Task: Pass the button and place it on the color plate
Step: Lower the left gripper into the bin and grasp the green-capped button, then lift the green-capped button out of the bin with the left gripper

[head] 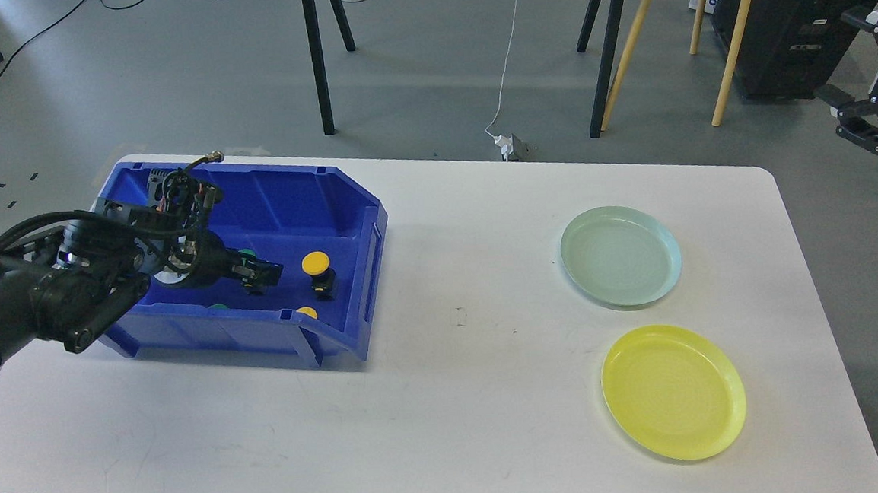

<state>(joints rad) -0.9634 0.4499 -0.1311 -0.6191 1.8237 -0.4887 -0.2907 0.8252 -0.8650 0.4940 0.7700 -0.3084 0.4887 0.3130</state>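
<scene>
A blue bin [345,206] stands on the left of the white table [456,398]. In it a yellow-capped button [316,264] stands upright, and a second yellow cap [307,312] and a green cap [219,306] show at the front wall. My left gripper [263,274] reaches down into the bin just left of the upright yellow button. A green-capped button [244,254] shows right behind its fingers, and the dark fingers hide whether they hold it. A pale green plate [621,257] and a yellow plate [673,392] lie empty at the right. My right gripper [858,118] hangs open beyond the table's right edge.
Black stand legs [317,56] and yellow wooden poles [629,52] rise from the floor behind the table. A white cable and plug [511,147] lie at the back edge. A black case [791,19] stands at the back right.
</scene>
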